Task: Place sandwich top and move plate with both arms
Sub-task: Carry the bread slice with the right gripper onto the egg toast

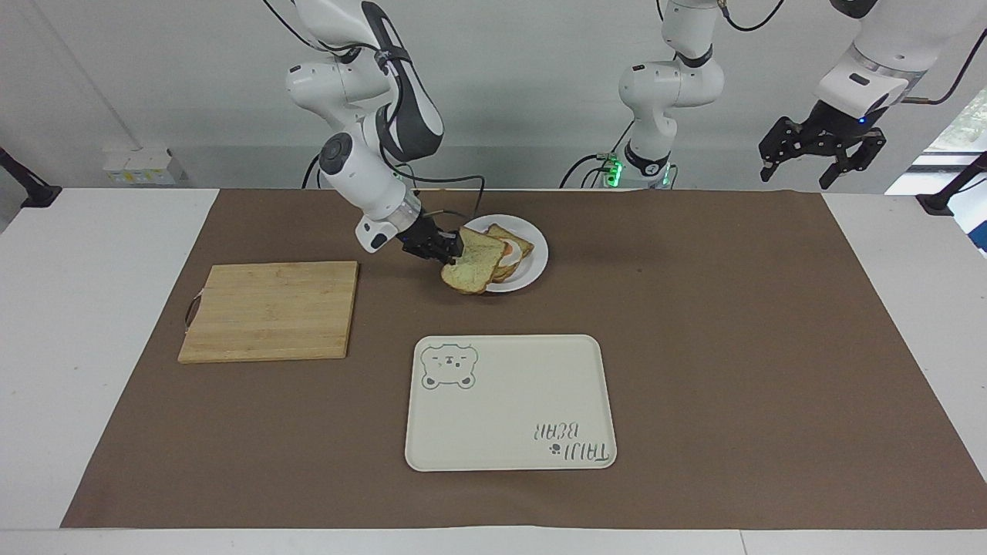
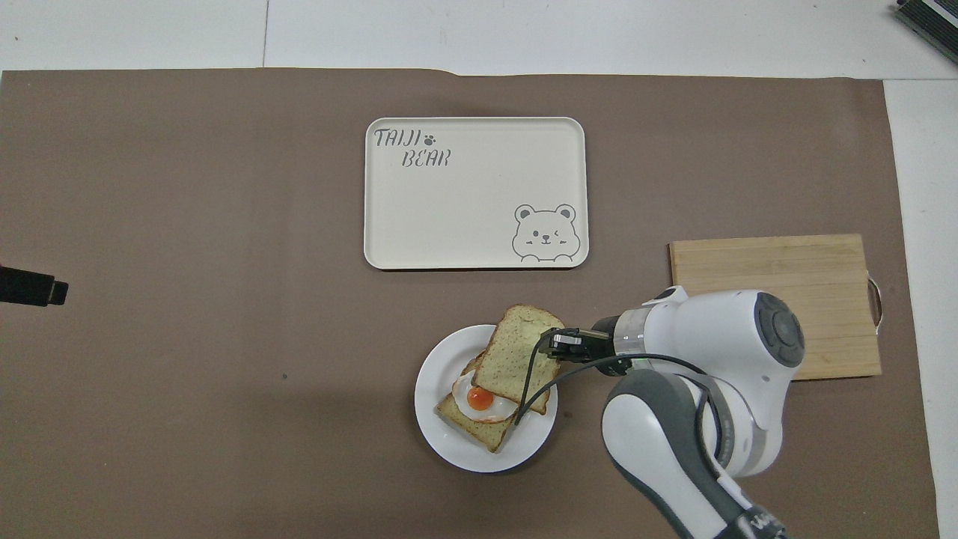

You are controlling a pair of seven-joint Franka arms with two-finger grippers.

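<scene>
- Over the plate (image 1: 534,266), at its edge toward the right arm's end: right gripper (image 1: 453,248), clenched on the top slice (image 1: 472,266).
- Top slice held by one edge, tilted, up in the air; in the overhead view it covers part of the egg toast (image 2: 479,419), rounded end pointing away from the robots.
- Whether the top slice touches the egg toast: cannot tell.
- Egg toast lies on the plate; yolk (image 2: 480,398) shows just past the held slice's edge in the overhead view.
- Plate sits on the brown mat (image 1: 732,324), about mid-table, nearer the robots than the tray (image 1: 509,416).
- Tray: cream, rectangular, bear drawing in one corner, farther from the robots than the plate, apart from it.
- Board (image 1: 270,311): wooden, toward the right arm's end from the plate, well apart, bare.
- Left gripper (image 1: 821,150): raised high over the mat's corner at the left arm's end, well apart from the plate, fingers spread, holding nothing; left arm waits.
- Right arm (image 2: 711,374) comes in low from the board's side of the plate, wrist angled down to the slice.
</scene>
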